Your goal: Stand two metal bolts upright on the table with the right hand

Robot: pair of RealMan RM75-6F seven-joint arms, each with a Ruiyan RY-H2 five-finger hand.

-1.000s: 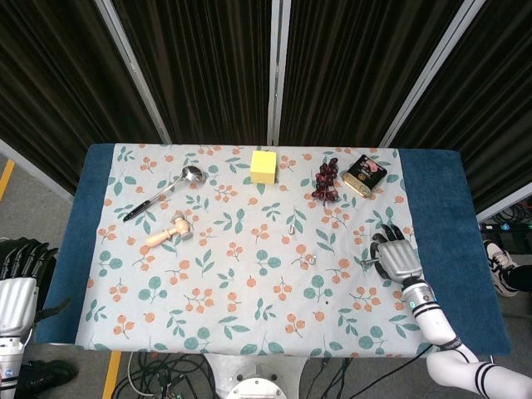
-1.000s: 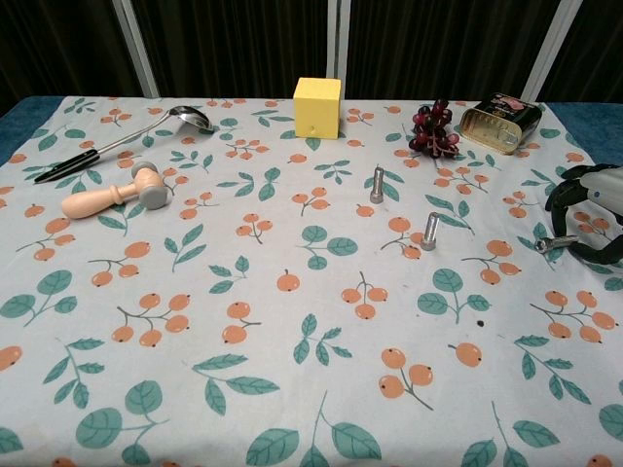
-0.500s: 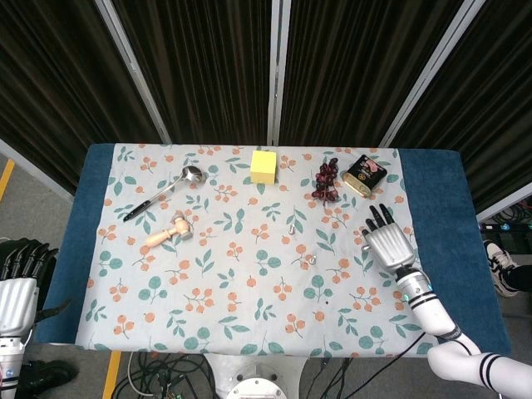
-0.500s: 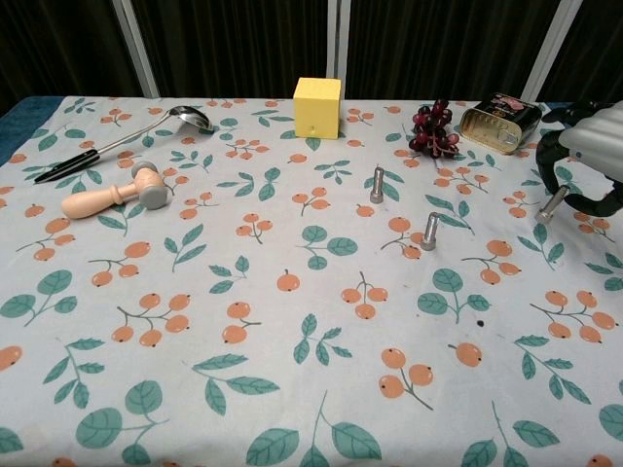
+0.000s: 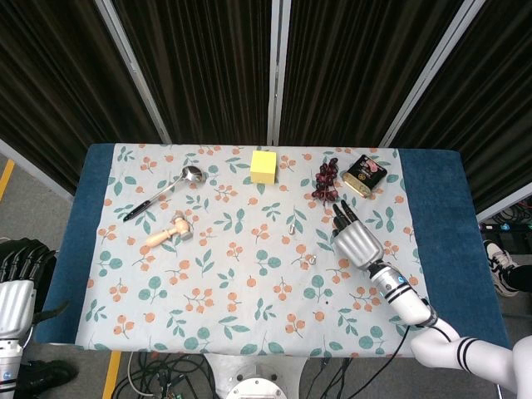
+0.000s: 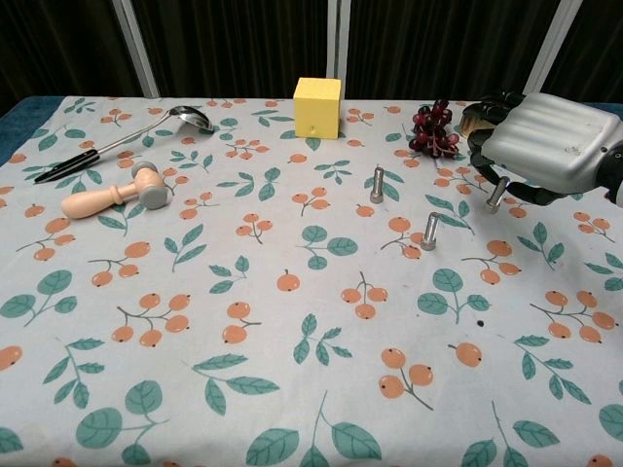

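Note:
Two metal bolts stand upright on the floral cloth: one bolt [image 6: 377, 184] [image 5: 292, 226] near the middle, a second bolt [image 6: 429, 232] [image 5: 312, 259] nearer the front and to its right. My right hand [image 6: 540, 156] [image 5: 356, 241] hovers palm down just right of them. It pinches a third bolt [image 6: 496, 193] that hangs beneath the fingers, nearly upright and above the cloth. In the head view the hand hides this bolt. My left hand [image 5: 15, 291] hangs off the table's left front corner, holding nothing.
A yellow cube [image 6: 317, 107] sits at the back middle. Dark grapes [image 6: 433, 128] and a tin can [image 6: 501, 122] lie just behind my right hand. A ladle [image 6: 117, 141] and a wooden mallet [image 6: 112, 195] lie at the left.
My right hand has lifted the third bolt from the table's right side and carried it left, towards the two standing bolts. The bolt has turned from lying flat to nearly upright.

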